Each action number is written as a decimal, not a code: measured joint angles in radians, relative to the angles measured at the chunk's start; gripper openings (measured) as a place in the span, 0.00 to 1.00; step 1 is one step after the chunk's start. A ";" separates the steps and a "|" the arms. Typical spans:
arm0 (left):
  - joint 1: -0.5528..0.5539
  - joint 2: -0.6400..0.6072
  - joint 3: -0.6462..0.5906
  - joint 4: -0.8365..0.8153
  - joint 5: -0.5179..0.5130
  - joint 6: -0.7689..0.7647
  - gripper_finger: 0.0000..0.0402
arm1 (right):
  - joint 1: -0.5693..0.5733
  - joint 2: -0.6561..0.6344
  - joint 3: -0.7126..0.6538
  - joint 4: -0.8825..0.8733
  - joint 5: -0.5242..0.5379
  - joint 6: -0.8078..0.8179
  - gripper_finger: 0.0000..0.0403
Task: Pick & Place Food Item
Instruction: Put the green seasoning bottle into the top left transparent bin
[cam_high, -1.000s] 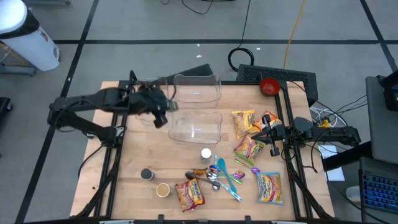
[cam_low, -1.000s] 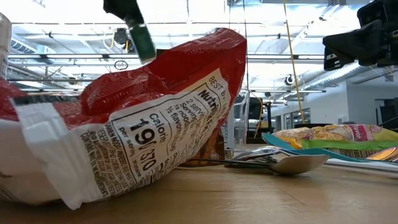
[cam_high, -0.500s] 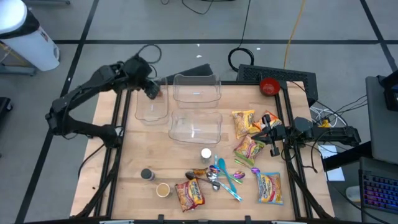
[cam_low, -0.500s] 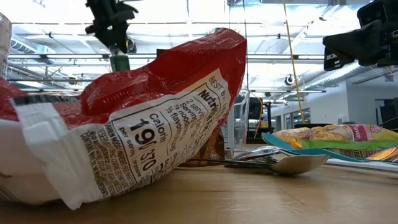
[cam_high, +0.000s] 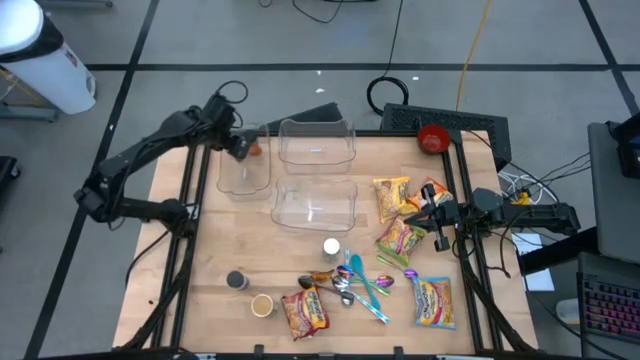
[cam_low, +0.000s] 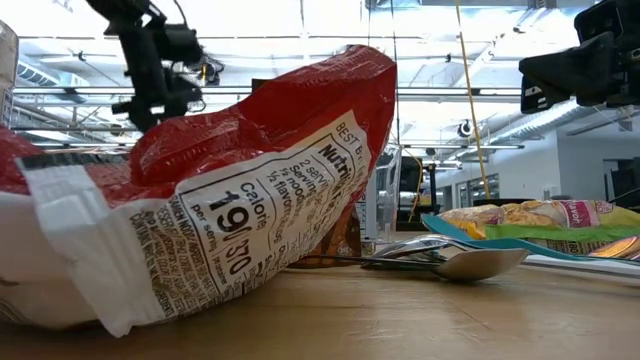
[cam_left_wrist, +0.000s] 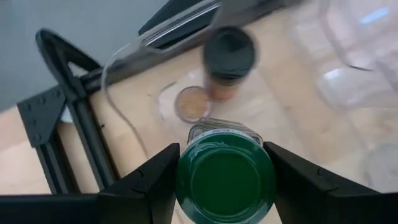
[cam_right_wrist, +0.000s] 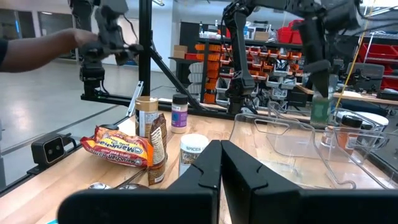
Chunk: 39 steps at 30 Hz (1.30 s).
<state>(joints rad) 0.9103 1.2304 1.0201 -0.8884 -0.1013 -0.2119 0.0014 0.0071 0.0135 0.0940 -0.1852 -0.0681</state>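
Wooden table (cam_high: 210, 270), busy on the near half. Near edge: red snack packet (cam_high: 305, 311), small dark-capped jar (cam_high: 236, 281), a tan-lidded jar (cam_high: 262, 305) beside it, spoons (cam_high: 350, 282) and a teal utensil in a heap, white spice jar (cam_high: 331, 247). Right side: yellow snack packets (cam_high: 392, 197) and another packet (cam_high: 433, 302) nearer the edge. Middle: clear tub (cam_high: 315, 203); behind it a second clear tub (cam_high: 317, 141); a smaller clear tub (cam_high: 243, 168) at the far left corner. Red bowl (cam_high: 432, 138) just inside the far right corner. Beyond the table: grey floor, cables, white cylinder (cam_high: 50, 60), open workshop with shelving; a person's arm (cam_right_wrist: 43, 45) shows at the room's edge in the right wrist view.

Left arm stretches to the far left corner. Left gripper (cam_high: 240, 145) sits over the small tub, fingers (cam_left_wrist: 146, 186) clamped on a green-capped jar (cam_left_wrist: 225, 180). An orange jar with black lid (cam_left_wrist: 229, 59) lies below it in the tub.

Right arm parked at the right edge, right gripper (cam_high: 437, 214) above the yellow packets, fingers pressed together, holding nothing.
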 joint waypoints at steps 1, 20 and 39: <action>0.012 0.000 -0.017 0.010 0.000 0.000 0.53 | 0.000 0.000 0.000 0.000 0.000 0.000 0.00; 0.089 0.006 -0.114 0.127 -0.032 -0.060 0.53 | 0.000 0.000 0.000 0.000 0.000 0.000 0.00; 0.089 0.135 -0.112 0.171 -0.041 -0.056 0.53 | 0.000 0.000 0.000 0.000 0.000 0.000 0.00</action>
<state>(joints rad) 0.9993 1.3659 0.9081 -0.7172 -0.1427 -0.2676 0.0015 0.0071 0.0137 0.0937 -0.1852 -0.0681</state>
